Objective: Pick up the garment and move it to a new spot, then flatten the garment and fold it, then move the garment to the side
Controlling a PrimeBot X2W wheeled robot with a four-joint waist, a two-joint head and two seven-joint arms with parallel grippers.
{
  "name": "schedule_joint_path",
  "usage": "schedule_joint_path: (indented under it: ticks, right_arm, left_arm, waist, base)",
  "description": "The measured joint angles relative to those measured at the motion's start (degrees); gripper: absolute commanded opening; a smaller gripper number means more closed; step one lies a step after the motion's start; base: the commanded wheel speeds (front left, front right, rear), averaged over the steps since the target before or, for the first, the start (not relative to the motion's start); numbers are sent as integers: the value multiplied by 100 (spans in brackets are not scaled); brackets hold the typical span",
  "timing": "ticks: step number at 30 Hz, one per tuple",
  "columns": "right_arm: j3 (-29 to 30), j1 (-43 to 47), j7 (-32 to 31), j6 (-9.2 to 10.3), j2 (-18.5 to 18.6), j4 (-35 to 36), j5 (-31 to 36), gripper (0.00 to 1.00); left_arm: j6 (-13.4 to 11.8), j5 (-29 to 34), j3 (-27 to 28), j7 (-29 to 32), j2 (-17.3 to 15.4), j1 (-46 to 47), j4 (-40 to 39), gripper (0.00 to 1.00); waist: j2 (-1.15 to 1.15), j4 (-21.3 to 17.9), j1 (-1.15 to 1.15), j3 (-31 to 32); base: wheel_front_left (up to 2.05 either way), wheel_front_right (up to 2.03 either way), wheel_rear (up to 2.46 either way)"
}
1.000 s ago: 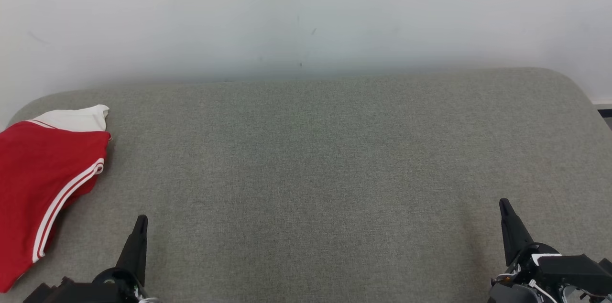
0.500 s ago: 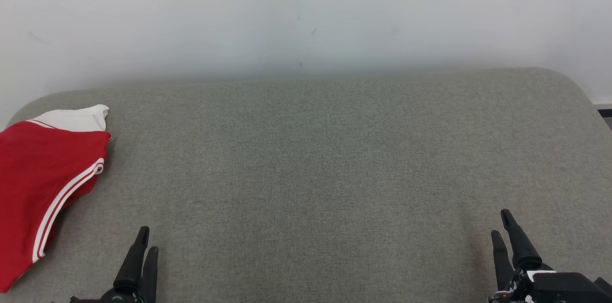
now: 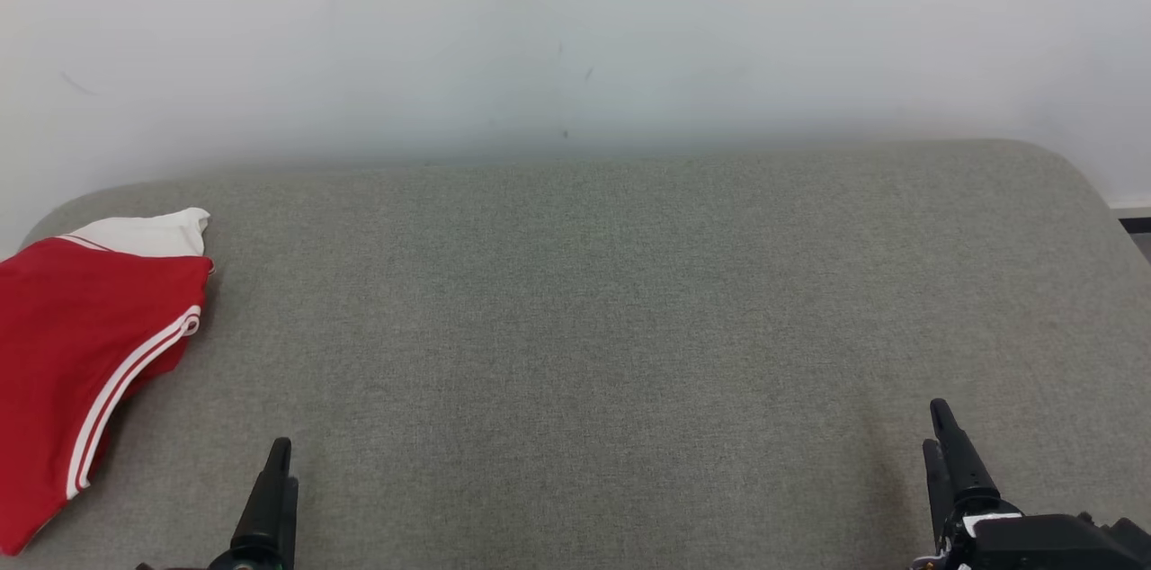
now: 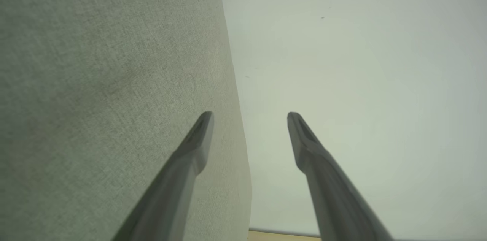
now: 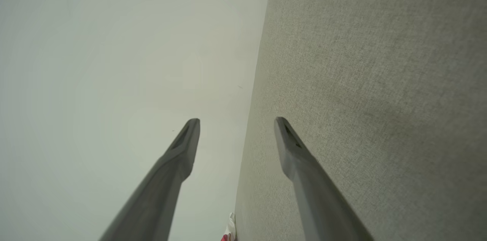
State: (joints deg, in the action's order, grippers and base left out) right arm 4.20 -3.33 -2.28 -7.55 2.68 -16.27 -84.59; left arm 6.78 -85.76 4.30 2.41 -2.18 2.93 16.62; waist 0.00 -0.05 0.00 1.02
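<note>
While the grey cushion [image 3: 575,327] takes up most of the head view, bare across its middle and right, the pale wall [image 3: 575,31] is all that stands behind it. On the cushion's far left lies the garment [image 3: 85,345], red with white stripes and a white panel at its far end. It is fairly flat, partly cut off by the frame edge, with one striped hem facing the middle. A sliver of it also shows at the bottom of the right wrist view.

My left gripper [image 4: 250,114] sits low at my left with its fingers spread wide and nothing between them, near the garment's near corner but apart from it. My right gripper [image 5: 236,120] sits low at my right, likewise spread and empty, well apart from the garment.

Step, as I judge it: pick-up not yet begun. It could also be the very end, with the garment already set aside; I can't settle that from how it lies.

If it is the pick-up, the next move calls for:
- turning left so the whole garment is in view;
- bringing the left fingers down on the striped hem and pinching fabric only, not the cushion cover;
- lifting clear and carrying it to the bare middle;
- a second corner for the right fingers when flattening.
</note>
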Motion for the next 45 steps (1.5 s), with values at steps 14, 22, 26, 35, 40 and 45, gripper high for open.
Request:
schedule_joint_path:
  ticks: [14, 22, 26, 35, 40, 45]
  right_arm:
    - [-148, 15, 332, 0, 0, -64, 1795, 100]
    - [-193, 51, 468, -1, 1, -71, 2802, 100]
    - [-207, 94, 533, -1, 1, -103, 3278, 100]
    - [-240, 104, 610, -1, 2, -134, 4189, 100]
    - [-272, 104, 654, -1, 2, -168, 4630, 100]
    - [-309, 102, 731, -1, 2, -252, 5034, 100]
  left_arm:
    - [-236, 1573, -170, -347, -8, -116, -76, 100]
    - [-347, 2486, -256, -492, -19, -163, -76, 100]
    - [-394, 2998, -314, -557, -33, -203, -81, 100]
    - [-476, 3947, -394, -728, -57, -236, -159, 100]
    - [-511, 4406, -446, -811, -86, -235, -141, 100]
    - [-527, 4822, -495, -901, -121, -229, -127, 100]
  waist:
    - [0, 1, 0, 94]
    - [0, -1, 1, 140]
    - [0, 1, 1, 169]
    - [0, 13, 1, 222]
    - [0, 13, 1, 246]
    - [0, 8, 1, 263]
  base:
    - [0, 0, 0]
    - [0, 0, 0]
    - [0, 0, 0]
    - [0, 0, 0]
    - [0, 0, 0]
    - [0, 0, 0]
